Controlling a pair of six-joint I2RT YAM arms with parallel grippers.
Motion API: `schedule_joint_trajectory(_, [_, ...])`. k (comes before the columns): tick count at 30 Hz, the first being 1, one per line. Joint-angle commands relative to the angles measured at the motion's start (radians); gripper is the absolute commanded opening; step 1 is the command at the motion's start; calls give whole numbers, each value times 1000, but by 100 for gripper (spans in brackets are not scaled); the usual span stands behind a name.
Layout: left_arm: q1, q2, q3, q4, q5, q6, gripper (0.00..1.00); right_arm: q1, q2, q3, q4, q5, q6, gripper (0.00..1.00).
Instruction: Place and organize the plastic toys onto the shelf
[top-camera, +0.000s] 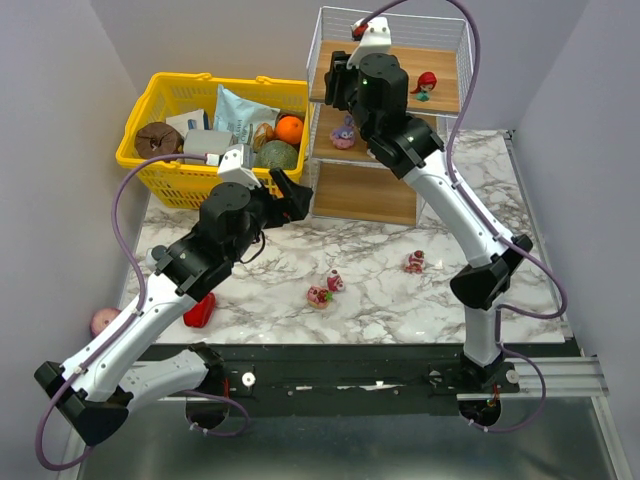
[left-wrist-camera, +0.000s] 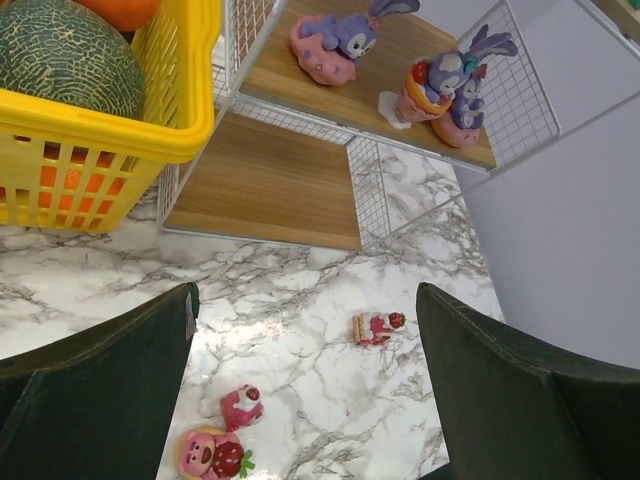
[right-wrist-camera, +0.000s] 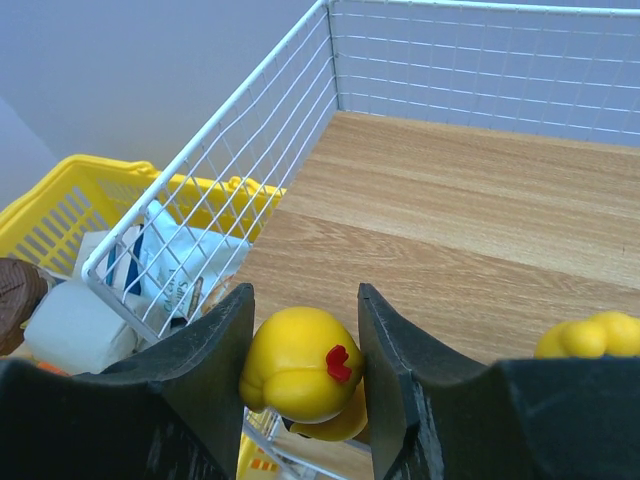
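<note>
Holding my right end effector clamped on a yellow-haired doll over the shelf, I have the left end effector spread wide.

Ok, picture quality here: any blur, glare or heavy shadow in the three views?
Top external: even light, sharp, only soft shadows on the marble table. Left wrist: shelf crisp, the left tool dark and featureless. Right wrist: yellow toy in the right tool slightly soft; no harsh glare.

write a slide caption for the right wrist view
Right gripper clamping a yellow toy figurine with a red bow at the near edge of the shelf's wooden board, yellow basket beside it.
</note>
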Motion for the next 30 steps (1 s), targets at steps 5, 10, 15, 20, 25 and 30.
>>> schedule_joint_trajectory(5, [14, -22, -13, -16, -21, 5, 98, -15, 79, 15, -15, 20, -16, 51])
schedule_joint_trajectory(10, [20, -28, -21, -16, -18, 5, 98, -15, 98, 12, 10, 38, -45, 53])
schedule_joint_trajectory(15, [25, -31, -26, -14, -17, 5, 98, -15, 104, 7, 36, 52, -65, 55])
schedule_joint_trajectory(20, [32, -30, -27, -14, -7, 5, 98, -16, 107, 12, 59, 60, -79, 56])
schedule_joint_trajectory(25, [37, -31, -27, -14, -3, 5, 98, -16, 107, 13, 60, 51, -82, 60])
schedule_joint_trajectory(30, [40, -31, -29, -14, -1, 5, 98, -16, 89, 10, 63, 31, -76, 71])
